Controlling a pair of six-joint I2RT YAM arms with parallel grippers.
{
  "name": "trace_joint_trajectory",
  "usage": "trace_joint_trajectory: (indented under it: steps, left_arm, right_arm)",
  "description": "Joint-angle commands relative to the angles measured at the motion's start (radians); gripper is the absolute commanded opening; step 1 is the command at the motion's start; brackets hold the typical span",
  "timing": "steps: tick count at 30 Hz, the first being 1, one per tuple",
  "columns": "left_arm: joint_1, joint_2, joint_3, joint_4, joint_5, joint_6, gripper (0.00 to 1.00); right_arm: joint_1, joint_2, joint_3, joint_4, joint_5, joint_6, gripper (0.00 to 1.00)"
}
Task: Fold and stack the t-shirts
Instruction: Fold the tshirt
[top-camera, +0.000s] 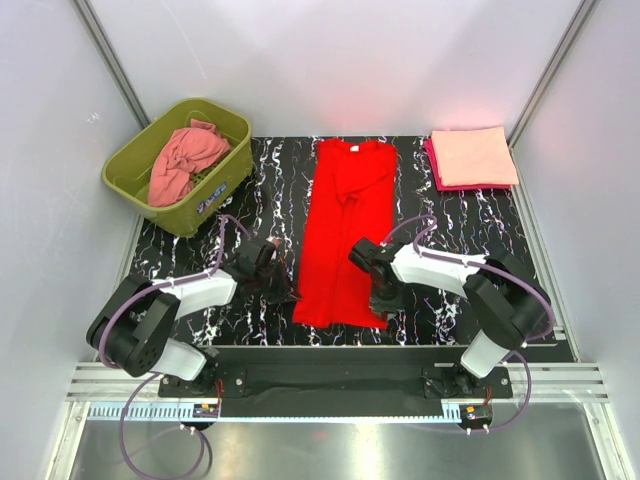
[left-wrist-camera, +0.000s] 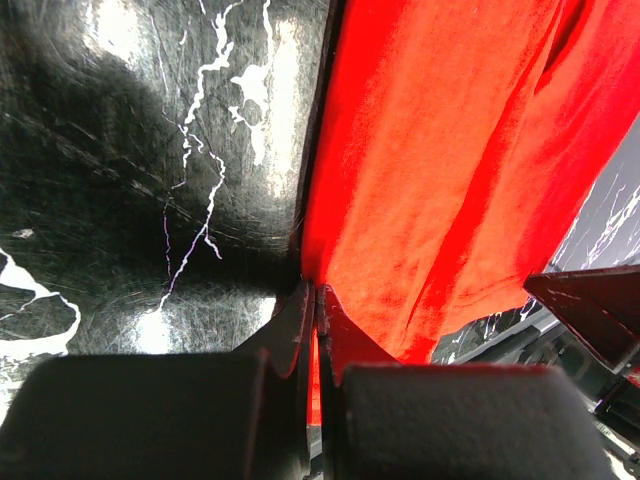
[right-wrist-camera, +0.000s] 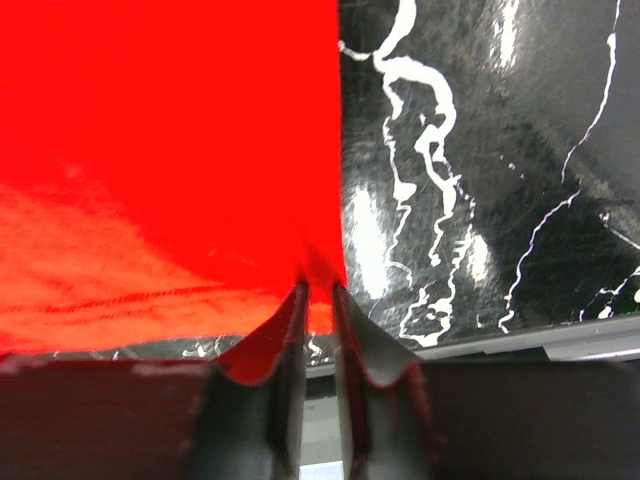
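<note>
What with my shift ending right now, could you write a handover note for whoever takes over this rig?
Left gripper: shut on the near-left corner of the red t-shirt.
Right gripper: jaws narrow, apparently pinching the near-right corner.
The red t-shirt lies mid-table as a long strip, sides folded in, collar at the far end.
Done: peach t-shirt folded on top of the magenta t-shirt, far right corner.
Left: fold the red one crosswise and stack it, then do the salmon-pink t-shirt, crumpled in the green tub at far left.

Black-and-white arms (top-camera: 200, 290), purple cables (top-camera: 122, 432)
</note>
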Motion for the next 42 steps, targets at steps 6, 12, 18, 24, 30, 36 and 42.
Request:
trace_joint_trajectory:
  steps: [6, 12, 18, 24, 30, 36, 42]
  left_arm:
    - [-0.01, 0.004, -0.013, -0.079, -0.068, 0.019, 0.0]
    - [-0.01, 0.002, -0.012, -0.091, -0.08, 0.016, 0.0]
    - [-0.01, 0.001, -0.005, -0.094, -0.083, 0.013, 0.0]
    - [-0.018, -0.036, 0.016, -0.103, -0.033, 0.01, 0.33]
    - [-0.021, -0.151, 0.045, -0.191, -0.076, 0.019, 0.48]
    - [-0.021, -0.151, 0.019, -0.177, -0.05, 0.044, 0.5]
    - [-0.021, -0.162, 0.005, -0.137, 0.019, 0.084, 0.47]
  right_arm:
    - [0.008, 0.01, -0.032, -0.009, 0.109, 0.037, 0.0]
    - [0.011, -0.036, -0.048, -0.025, 0.115, 0.037, 0.0]
    - [0.009, -0.036, -0.073, -0.011, 0.1, 0.026, 0.0]
    - [0.011, -0.089, 0.01, -0.054, 0.095, 0.01, 0.21]
    - [0.011, -0.142, 0.116, 0.032, -0.053, -0.03, 0.35]
    - [0.02, -0.061, 0.107, 0.253, -0.245, -0.044, 0.41]
    - [0.029, 0.007, 0.111, 0.32, -0.325, -0.072, 0.41]
